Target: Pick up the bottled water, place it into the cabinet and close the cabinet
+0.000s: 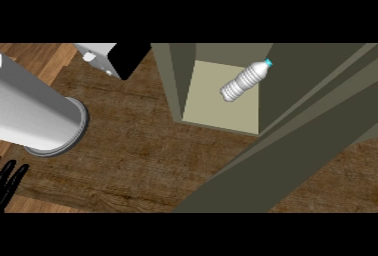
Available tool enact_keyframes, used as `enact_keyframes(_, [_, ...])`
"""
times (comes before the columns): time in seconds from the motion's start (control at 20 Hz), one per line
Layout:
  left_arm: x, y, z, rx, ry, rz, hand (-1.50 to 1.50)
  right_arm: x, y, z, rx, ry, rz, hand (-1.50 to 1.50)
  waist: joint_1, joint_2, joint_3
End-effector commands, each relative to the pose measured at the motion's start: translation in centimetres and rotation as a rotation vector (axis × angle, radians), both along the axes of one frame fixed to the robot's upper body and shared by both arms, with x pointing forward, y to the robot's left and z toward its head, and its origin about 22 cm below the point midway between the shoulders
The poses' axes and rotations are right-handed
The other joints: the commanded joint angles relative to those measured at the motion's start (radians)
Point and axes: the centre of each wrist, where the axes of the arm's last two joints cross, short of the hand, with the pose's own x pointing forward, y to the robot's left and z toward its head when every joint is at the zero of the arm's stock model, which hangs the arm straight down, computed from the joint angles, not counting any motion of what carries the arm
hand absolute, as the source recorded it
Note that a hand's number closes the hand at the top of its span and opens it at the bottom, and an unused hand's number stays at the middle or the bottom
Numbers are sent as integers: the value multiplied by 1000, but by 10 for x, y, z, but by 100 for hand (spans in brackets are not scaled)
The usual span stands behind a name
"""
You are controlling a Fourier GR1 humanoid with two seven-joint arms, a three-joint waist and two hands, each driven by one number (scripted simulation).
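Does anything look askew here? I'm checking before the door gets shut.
Yes: the clear ribbed water bottle with a teal cap lies tilted on its side inside the grey-green cabinet, not upright. The cabinet door stands open.

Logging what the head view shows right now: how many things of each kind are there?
Water bottle: 1
Cabinet: 1
Cabinet door, open: 1
Grey cylinder: 1
White and black appliance: 1
Hand, lower left edge: 1
Total: 6

We list: bottled water, clear ribbed body, blue cap; cabinet, olive-grey walls, pale cream floor; bench, dark brown woodgrain; cylinder at nine o'clock, light grey.
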Motion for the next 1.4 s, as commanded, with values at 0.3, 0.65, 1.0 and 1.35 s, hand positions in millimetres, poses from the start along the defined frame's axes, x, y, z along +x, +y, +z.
enact_keyframes(0.3, [-3, 13, 2, -30, 2, 13, -150, 104, 12, -5, 71, 157, -283, 150, -21, -11, 6])
enact_keyframes(0.65, [-6, 21, -1, -51, 15, 28, -150, 184, 45, 14, 51, 150, -526, 150, -60, -19, 9])
enact_keyframes(1.0, [-7, 27, -3, -77, 9, 34, -150, 246, 56, 14, 5, 128, -574, 150, -94, -22, 11])
enact_keyframes(1.35, [-15, 18, 2, -59, 16, 22, -150, 260, 55, 5, -19, 125, -578, 150, -92, -25, 12])
